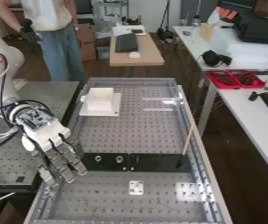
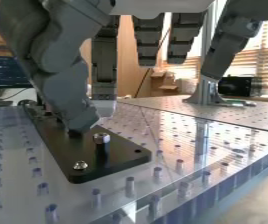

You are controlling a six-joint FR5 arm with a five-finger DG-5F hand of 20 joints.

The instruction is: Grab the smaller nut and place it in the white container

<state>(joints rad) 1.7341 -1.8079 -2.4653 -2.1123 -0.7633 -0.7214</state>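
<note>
Close to you, the robot hand (image 2: pixel 59 85) is open, with its long fingers almost straight, and I see nothing held in it. It is at the end of the black bar (image 1: pixel 159 162). The small nut (image 2: pixel 101 137) looks to be the one standing on its peg there, just beside the thumb. Along the bar you have the bigger nut (image 1: pixel 98 158), then the bearing (image 1: pixel 119 159). Far past them, up the bench, is the white box (image 1: pixel 100 95).

I think you are at the grabbing step. Next, you need to bring the thumb and fingers to both sides of the small nut, then pinch it softly. Don't bump the bigger nut. After that, lift it straight up before you go to the box.
</note>
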